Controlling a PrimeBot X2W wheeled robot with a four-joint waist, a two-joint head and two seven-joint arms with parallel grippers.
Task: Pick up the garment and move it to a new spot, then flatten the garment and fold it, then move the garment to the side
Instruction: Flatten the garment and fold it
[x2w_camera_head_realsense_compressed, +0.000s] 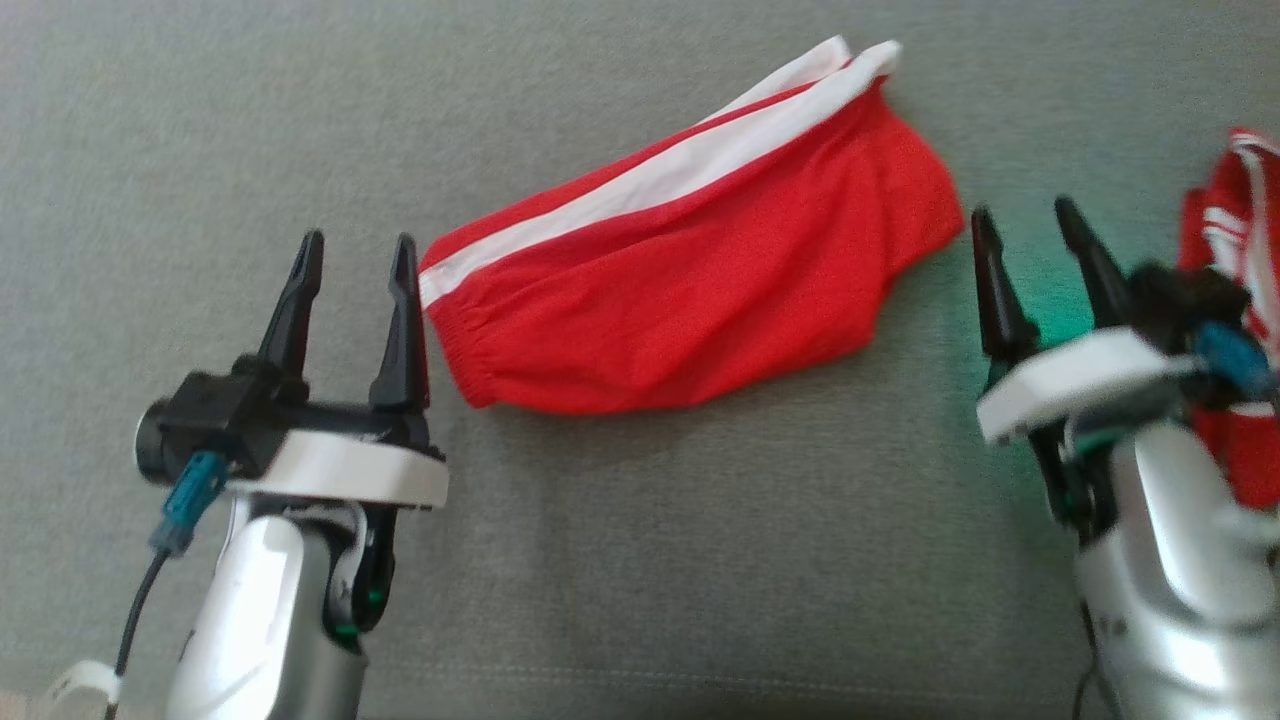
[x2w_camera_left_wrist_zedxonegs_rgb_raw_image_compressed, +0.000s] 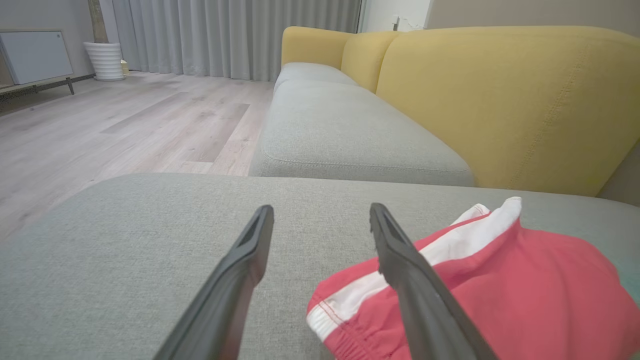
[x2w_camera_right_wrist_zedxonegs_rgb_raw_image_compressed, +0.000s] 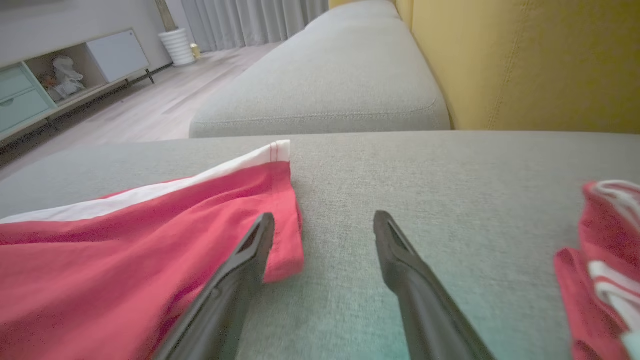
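Note:
The garment (x2w_camera_head_realsense_compressed: 690, 280) is a pair of red shorts with a white side stripe, lying folded on the grey sofa seat (x2w_camera_head_realsense_compressed: 640, 560). Its elastic waistband end points toward my left gripper (x2w_camera_head_realsense_compressed: 355, 245), which stands open just left of it with nothing between its fingers. In the left wrist view the garment (x2w_camera_left_wrist_zedxonegs_rgb_raw_image_compressed: 500, 295) lies right of and behind the right finger (x2w_camera_left_wrist_zedxonegs_rgb_raw_image_compressed: 415, 290). My right gripper (x2w_camera_head_realsense_compressed: 1020, 220) stands open just right of the garment's leg end, empty. Seen from the right wrist, the garment (x2w_camera_right_wrist_zedxonegs_rgb_raw_image_compressed: 125, 250) spreads left, its hem by the left finger (x2w_camera_right_wrist_zedxonegs_rgb_raw_image_compressed: 240, 280).
A second red and white garment (x2w_camera_head_realsense_compressed: 1235, 300) lies bunched at the right edge behind my right wrist, also in the right wrist view (x2w_camera_right_wrist_zedxonegs_rgb_raw_image_compressed: 605, 270). A yellow backrest (x2w_camera_left_wrist_zedxonegs_rgb_raw_image_compressed: 505, 100) borders the seat. Wooden floor (x2w_camera_left_wrist_zedxonegs_rgb_raw_image_compressed: 115, 120) and a low cabinet (x2w_camera_right_wrist_zedxonegs_rgb_raw_image_compressed: 55, 80) lie beyond.

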